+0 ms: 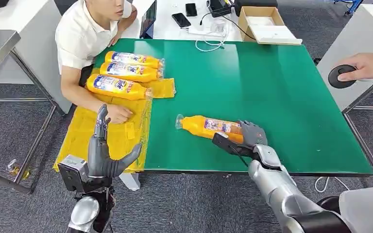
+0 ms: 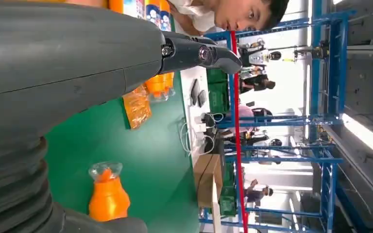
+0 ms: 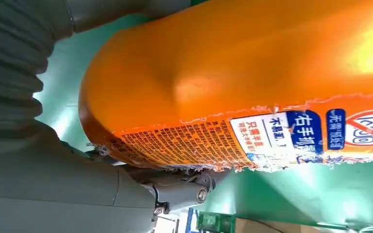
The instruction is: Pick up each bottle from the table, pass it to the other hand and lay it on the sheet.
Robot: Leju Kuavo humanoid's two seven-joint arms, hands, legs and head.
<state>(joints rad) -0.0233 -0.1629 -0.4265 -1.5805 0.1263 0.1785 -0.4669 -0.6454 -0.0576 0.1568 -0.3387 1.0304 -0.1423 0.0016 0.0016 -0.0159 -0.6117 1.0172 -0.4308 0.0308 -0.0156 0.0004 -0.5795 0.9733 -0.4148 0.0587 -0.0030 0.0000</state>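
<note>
Scanning from the left, we first see the yellow sheet (image 1: 121,131) hanging over the left edge of the green table (image 1: 281,97). Three orange bottles (image 1: 121,73) already lie on its far part, at about 11 o'clock from the table centre, and a seated person rests a hand (image 1: 118,113) on the sheet beside them. Our left hand (image 1: 104,155) waits upright at about 7 o'clock, just off the table's near-left corner, with the fingers spread apart and nothing in them.

Further right, the fourth bottle (image 1: 209,127) lies on its side on the bare green surface near the front edge. Its long axis runs almost left to right, the clear cap end pointing toward 9 o'clock, that is toward the sheet and the left hand. Our right hand (image 1: 245,136) is wrapped around the base end, and the right wrist view shows the orange body clear of the palm, fingers under it.

We judge the handover needs the cap end carried toward 8 o'clock, where the left hand can take it.
</note>
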